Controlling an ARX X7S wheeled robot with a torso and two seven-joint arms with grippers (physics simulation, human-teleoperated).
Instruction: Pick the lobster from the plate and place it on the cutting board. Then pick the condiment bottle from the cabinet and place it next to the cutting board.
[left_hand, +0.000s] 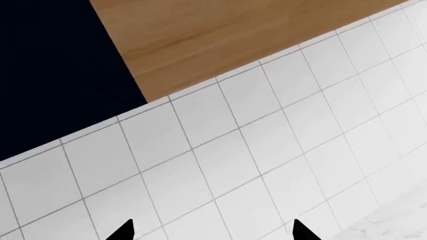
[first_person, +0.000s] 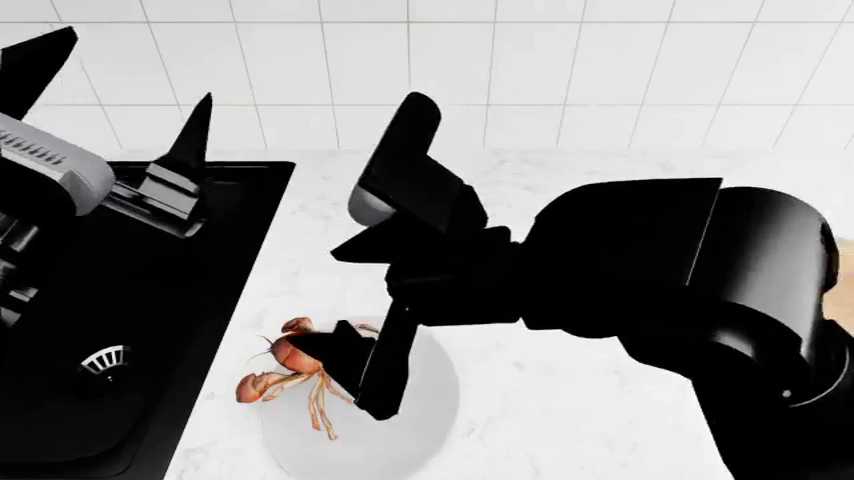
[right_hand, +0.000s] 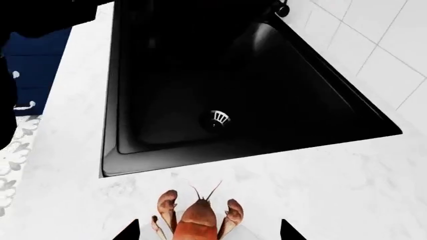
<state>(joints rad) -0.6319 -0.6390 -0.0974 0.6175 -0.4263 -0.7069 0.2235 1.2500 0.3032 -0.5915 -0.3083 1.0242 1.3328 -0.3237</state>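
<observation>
Right gripper (right_hand: 208, 234) jaws spread wide above the lobster (first_person: 287, 370), not closed; lobster sits at the plate (first_person: 427, 410) edge nearest the sink (first_person: 80, 330). Center on body, descend, squeeze gently.

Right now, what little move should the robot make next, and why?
Probably lower the open right claw to the lobster. Its two tips sit open above the lobster, which still lies on the plate, so going down looks like the step before squeezing.

The right gripper (first_person: 350, 372) hides part of the lobster (first_person: 278, 368).
</observation>
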